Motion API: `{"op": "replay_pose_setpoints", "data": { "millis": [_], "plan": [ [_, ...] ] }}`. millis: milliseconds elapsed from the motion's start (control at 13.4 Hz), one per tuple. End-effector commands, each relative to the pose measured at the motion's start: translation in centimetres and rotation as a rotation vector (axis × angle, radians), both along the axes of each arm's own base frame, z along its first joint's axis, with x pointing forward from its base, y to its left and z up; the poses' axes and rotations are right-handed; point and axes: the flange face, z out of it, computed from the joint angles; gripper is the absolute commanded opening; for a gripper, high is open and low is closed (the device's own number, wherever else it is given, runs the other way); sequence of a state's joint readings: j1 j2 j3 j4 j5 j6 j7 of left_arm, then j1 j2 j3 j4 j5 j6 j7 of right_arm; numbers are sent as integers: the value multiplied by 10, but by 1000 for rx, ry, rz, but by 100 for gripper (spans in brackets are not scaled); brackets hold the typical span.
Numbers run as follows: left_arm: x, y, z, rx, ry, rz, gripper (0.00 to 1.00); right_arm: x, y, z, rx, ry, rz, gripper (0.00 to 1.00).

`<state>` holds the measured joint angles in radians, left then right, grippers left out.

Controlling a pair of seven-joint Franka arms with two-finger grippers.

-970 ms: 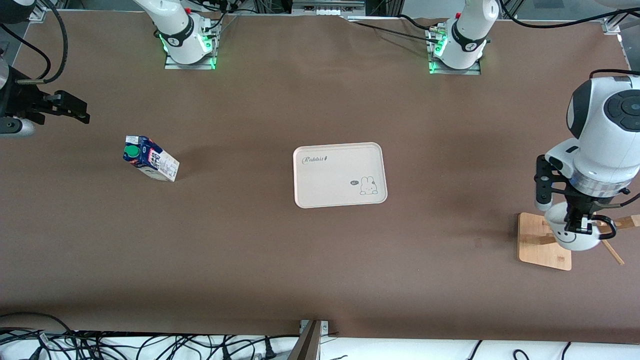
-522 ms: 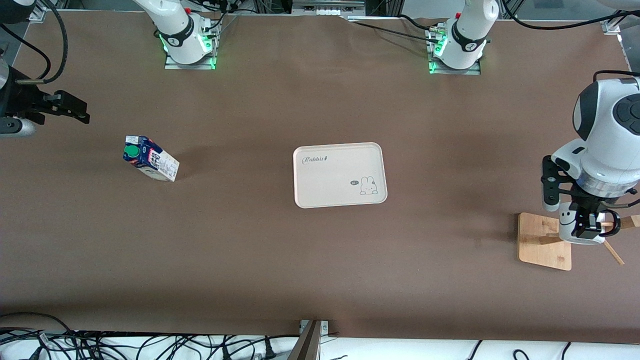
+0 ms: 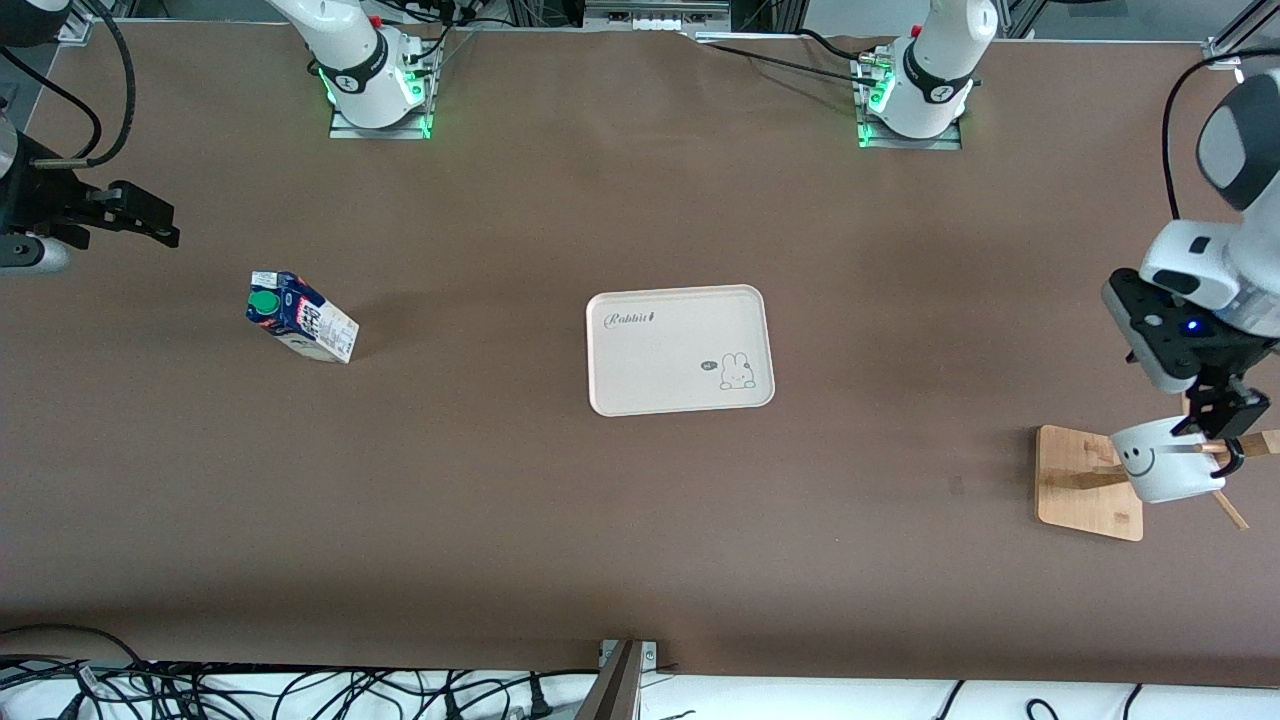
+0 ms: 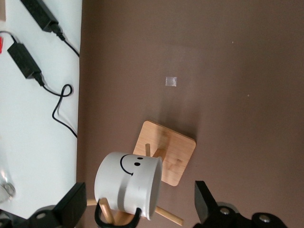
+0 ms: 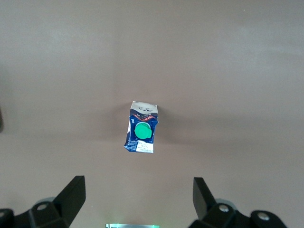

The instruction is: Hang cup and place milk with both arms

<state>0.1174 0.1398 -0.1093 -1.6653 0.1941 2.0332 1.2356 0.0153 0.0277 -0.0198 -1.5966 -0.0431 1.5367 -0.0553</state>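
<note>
Between milk and rack lay a tray lettered "Rabbit". Left gripper hung wide beside the racked cup; right gripper gaped wide.

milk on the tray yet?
No. The milk stands on the bare table toward the right arm's end, well apart from the tray.

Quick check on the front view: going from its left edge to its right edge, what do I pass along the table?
Right gripper → milk → tray → wooden rack → cup, hanging on the rack.
</note>
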Motion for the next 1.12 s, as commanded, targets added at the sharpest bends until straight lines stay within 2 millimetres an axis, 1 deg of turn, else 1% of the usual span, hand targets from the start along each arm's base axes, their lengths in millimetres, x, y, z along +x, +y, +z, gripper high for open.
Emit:
{"op": "replay_pose_setpoints", "data": {
  "millis": [0,149,224,299,597,672,746,821,970,1045],
  "plan": [
    [-30,-13,33,-78,-8,279,100,0,-2,6,11,5,9,100],
    [-51,-24,46,-110,14,543,100,0,-1,6,11,3,9,100],
    [-60,-31,49,-142,34,663,100,0,-1,6,11,3,9,100],
    [-67,-33,52,-169,55,761,100,0,-1,6,11,3,9,100],
    [-86,-35,49,-236,135,1097,100,0,-1,8,10,-3,6,100],
    [-90,-37,50,-251,141,1132,100,-1,-2,7,10,0,5,100],
    [-94,-35,47,-280,165,1170,100,0,-4,7,12,0,-1,100],
    [-102,-30,44,-315,192,1210,100,0,-5,7,10,2,-1,100],
    [-103,-26,40,-311,199,1209,100,0,-4,6,9,3,-1,100],
    [-104,-25,41,-301,207,1214,100,0,-5,6,10,3,-3,100]
  ]
}}
